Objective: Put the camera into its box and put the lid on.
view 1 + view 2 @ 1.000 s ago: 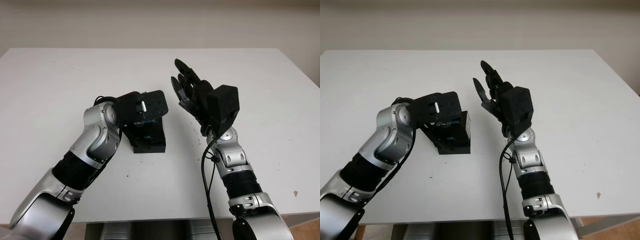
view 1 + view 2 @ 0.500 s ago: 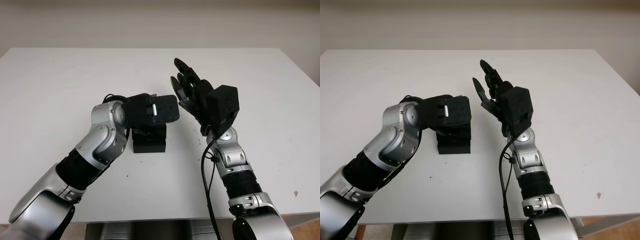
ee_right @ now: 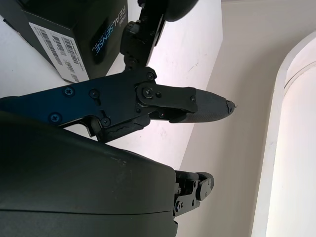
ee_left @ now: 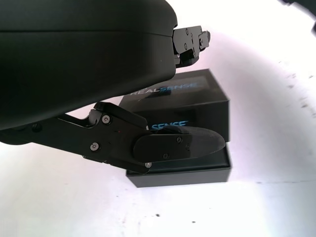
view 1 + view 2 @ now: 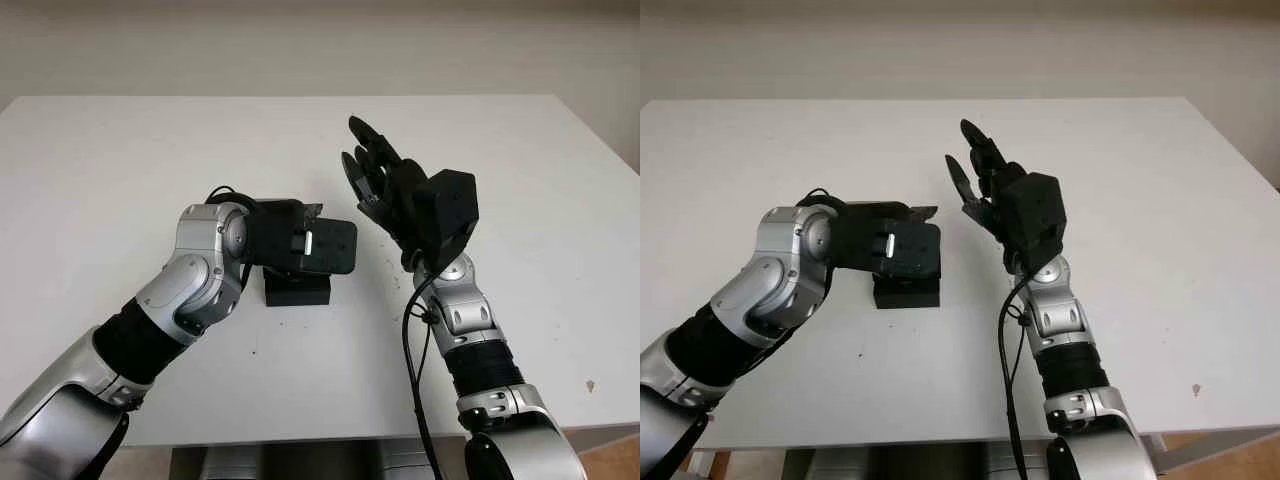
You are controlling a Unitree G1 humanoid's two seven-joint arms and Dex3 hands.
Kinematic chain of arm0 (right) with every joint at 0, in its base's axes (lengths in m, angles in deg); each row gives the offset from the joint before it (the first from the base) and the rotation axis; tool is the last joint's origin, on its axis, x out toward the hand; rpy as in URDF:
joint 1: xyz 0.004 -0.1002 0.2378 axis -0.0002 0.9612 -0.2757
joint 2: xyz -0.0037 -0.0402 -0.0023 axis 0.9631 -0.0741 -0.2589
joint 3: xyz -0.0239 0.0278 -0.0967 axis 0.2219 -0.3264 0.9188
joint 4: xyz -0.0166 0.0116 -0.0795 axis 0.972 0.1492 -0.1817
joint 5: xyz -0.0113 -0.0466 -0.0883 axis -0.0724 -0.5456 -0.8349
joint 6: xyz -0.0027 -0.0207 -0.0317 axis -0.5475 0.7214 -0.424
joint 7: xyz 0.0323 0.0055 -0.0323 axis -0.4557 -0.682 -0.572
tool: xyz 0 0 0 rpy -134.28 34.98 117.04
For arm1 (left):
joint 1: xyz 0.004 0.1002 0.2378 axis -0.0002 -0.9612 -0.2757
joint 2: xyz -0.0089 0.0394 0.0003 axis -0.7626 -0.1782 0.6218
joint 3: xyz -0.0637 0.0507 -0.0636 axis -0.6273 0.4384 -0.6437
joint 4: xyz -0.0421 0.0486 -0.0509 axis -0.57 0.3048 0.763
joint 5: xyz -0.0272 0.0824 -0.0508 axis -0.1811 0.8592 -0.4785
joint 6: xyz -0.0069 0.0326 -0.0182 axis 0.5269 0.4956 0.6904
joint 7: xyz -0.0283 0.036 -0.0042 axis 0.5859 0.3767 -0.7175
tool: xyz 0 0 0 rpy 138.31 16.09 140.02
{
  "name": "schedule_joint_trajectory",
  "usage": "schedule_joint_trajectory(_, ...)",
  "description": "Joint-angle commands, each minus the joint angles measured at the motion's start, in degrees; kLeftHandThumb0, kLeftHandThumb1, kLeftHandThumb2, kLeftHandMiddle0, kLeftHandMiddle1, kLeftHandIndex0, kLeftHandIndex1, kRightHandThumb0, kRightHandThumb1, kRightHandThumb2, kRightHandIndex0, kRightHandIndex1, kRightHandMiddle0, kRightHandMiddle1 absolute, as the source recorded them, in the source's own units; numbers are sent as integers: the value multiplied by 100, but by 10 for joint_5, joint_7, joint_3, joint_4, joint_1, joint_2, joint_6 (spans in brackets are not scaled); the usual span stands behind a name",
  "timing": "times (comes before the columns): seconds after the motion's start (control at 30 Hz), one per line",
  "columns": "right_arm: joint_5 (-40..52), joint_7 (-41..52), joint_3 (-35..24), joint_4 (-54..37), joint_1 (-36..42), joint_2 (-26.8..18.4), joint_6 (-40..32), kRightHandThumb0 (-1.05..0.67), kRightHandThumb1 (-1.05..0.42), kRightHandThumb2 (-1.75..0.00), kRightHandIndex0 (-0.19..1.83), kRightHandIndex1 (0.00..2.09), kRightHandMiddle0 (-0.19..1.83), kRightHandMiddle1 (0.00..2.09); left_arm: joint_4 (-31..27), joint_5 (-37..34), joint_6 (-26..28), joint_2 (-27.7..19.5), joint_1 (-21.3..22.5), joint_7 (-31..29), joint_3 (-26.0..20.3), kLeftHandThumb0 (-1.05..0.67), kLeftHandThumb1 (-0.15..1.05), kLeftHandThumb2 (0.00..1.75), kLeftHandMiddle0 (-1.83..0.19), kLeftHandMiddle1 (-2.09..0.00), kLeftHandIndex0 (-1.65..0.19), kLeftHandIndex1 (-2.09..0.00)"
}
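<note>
The box [image 4: 182, 116] stands on the white bench [image 5: 120, 170], black, with the lid [image 4: 170, 94] on top: the left wrist view shows a lidded upper part bearing pale lettering sitting on a slightly wider base. No camera lies loose anywhere on the bench, so it is most likely already inside, though the closed box hides it.

The left hand [image 5: 310, 245] hangs directly above the box, its fingers [image 4: 177, 145] reaching across the front face. Whether they press the lid or merely hover close over it cannot be told; nothing is lifted, so they read as released, not clenched on anything. Off to the right of the box, the right hand [image 5: 385, 190] is raised off the bench with its fingers [image 3: 197, 106] extended upward, grasping nothing and well clear of the box.

By the look of it, the task is at or near its end: box closed, lid seated roughly square on the base. What may remain is a last press to seat the lid fully, then drawing the left hand away without dragging the box along.
</note>
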Motion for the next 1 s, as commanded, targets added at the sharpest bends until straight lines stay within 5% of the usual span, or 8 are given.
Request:
schedule_joint_trajectory(0.0,2,1,-3,-2,-11,-3,-2,-62,-105,-46,6,6,5,21,-15,-12,17,8,-2,-7,-22,-56,105,41,19,0,19,0)
schedule_joint_trajectory(0.53,2,-1,-7,-24,-7,-5,-35,-64,-105,-40,5,5,7,19,-138,-137,152,-49,-7,-57,-102,-63,105,47,16,-2,19,0)
schedule_joint_trajectory(0.63,4,5,-7,-22,-7,-7,-31,-64,-105,-40,5,5,5,18,-161,-183,176,-59,-23,-51,-132,-62,105,47,10,-5,19,0)
schedule_joint_trajectory(0.77,16,16,-14,-25,-4,-9,-41,-64,-105,-38,3,4,1,14,-182,-253,137,-40,-68,21,-242,-57,105,44,-2,-10,2,-9)
schedule_joint_trajectory(0.83,21,26,-17,-25,-4,-17,-46,-61,-105,-37,1,4,0,12,-177,-287,84,-9,-96,90,-308,-49,105,33,-21,-45,-19,-43)
schedule_joint_trajectory(0.97,25,35,-26,-18,-15,-37,-47,-63,-105,-19,9,8,9,12,-147,-326,-53,1,-138,190,-375,-48,105,22,-9,-114,-3,-105)
